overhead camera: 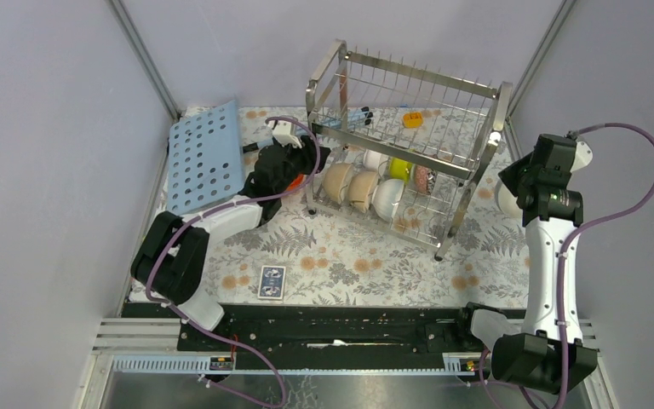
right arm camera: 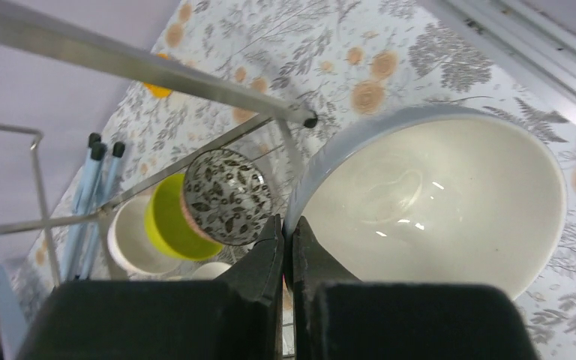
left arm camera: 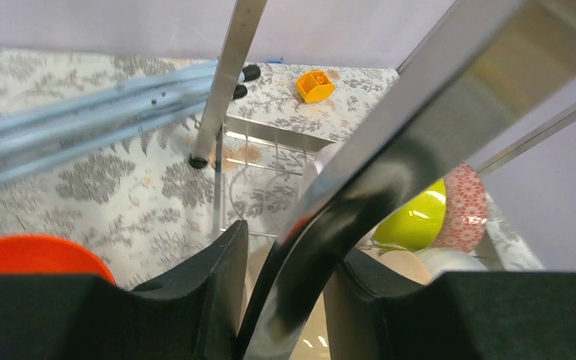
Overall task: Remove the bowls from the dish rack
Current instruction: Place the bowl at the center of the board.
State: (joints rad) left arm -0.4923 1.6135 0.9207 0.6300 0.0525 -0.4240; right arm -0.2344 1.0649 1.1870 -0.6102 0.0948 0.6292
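The right gripper clenches the rim of a white bowl (only its wrist view shows the pinch). The left gripper gapes astride a post of the dish rack. The rack stands mid-counter on floral cloth between grey walls, long axis left-right, with bowls on edge inside.

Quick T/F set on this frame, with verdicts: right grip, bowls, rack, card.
1. The right gripper is shut on a white bowl's rim. True.
2. That bowl is inside the rack. False: it is outside, past the rack's right end.
3. A yellow-green bowl sits in the rack's lower tier. True.
4. The card lies on the blue board. False: it lies on the floral mat, apart from the board.
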